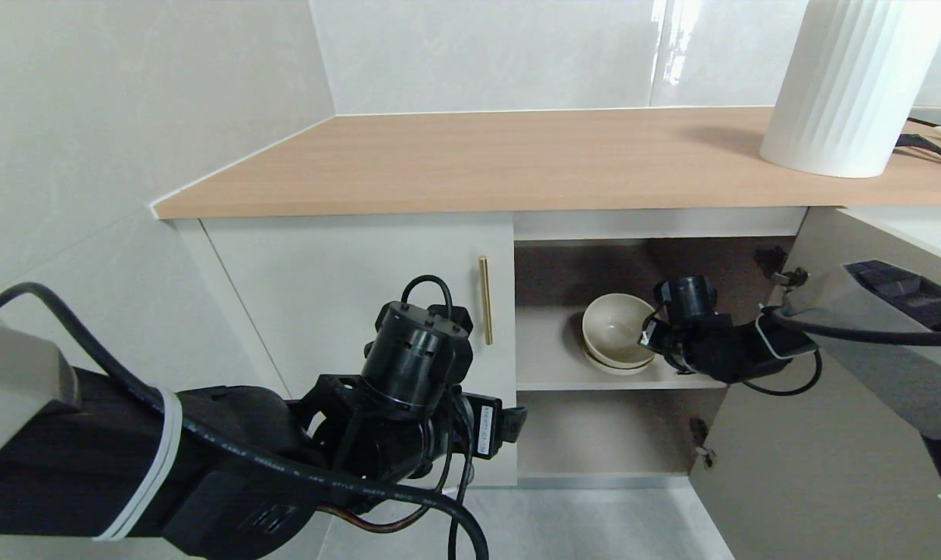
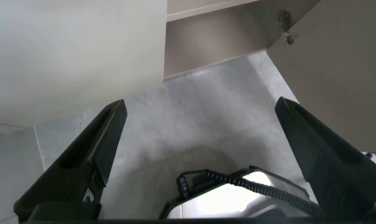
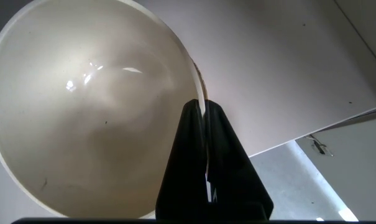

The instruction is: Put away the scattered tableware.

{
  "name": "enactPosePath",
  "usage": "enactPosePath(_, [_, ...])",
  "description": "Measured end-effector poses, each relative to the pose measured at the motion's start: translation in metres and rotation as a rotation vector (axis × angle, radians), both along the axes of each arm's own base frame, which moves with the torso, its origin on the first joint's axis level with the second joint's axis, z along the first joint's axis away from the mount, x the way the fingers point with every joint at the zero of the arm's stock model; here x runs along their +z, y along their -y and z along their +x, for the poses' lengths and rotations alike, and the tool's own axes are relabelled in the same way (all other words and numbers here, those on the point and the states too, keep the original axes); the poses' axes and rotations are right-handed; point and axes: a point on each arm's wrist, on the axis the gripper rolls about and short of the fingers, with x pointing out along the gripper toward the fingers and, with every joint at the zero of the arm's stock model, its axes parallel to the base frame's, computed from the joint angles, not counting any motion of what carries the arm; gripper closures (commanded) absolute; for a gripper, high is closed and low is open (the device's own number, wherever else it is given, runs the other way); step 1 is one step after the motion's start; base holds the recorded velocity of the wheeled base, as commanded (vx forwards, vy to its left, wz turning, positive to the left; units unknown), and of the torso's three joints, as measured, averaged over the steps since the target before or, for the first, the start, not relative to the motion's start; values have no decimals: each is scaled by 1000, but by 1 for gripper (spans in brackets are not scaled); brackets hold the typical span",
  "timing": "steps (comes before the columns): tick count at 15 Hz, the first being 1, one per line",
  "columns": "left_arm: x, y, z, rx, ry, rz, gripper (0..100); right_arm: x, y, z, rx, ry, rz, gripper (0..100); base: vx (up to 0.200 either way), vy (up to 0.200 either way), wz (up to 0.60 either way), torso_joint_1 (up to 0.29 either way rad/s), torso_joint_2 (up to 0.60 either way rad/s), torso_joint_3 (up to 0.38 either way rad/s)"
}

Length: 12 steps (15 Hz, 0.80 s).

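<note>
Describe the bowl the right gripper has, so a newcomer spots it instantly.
Below the wooden countertop, the cabinet stands open beside a closed door. On its shelf, the top bowl of the cream stack is tipped up facing outward, rim pinched by the right gripper; the bowl beneath lies flat.

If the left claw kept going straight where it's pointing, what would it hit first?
Most likely the grey floor before the cabinet: the open left claw points down at it, nothing between, though depth is unclear.
</note>
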Motion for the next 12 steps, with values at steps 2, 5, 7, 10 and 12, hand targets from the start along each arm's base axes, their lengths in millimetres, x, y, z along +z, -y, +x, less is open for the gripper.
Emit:
enactPosePath(2, [0,0,0,1,0,0,0,-1,0,0,0,-1,0,0,0,0,0,0,0,0])
enactPosePath(5, [0,0,0,0,0,0,0,-1,0,0,0,-2,-1,0,0,0,0,0,0,0])
enactPosePath(7, [0,0,0,0,0,0,0,-1,0,0,1,-2,-1,0,0,0,0,0,0,0])
enactPosePath(10, [1,-1,1,3,1,-1,0,-1,-1,-4,7,-19,-4,0,0,0,0,0,0,0])
enactPosePath(12, [3,-3,0,7,6,-6,0,6,-4,-14,26,-43,0,0,0,0,0,0,0,0])
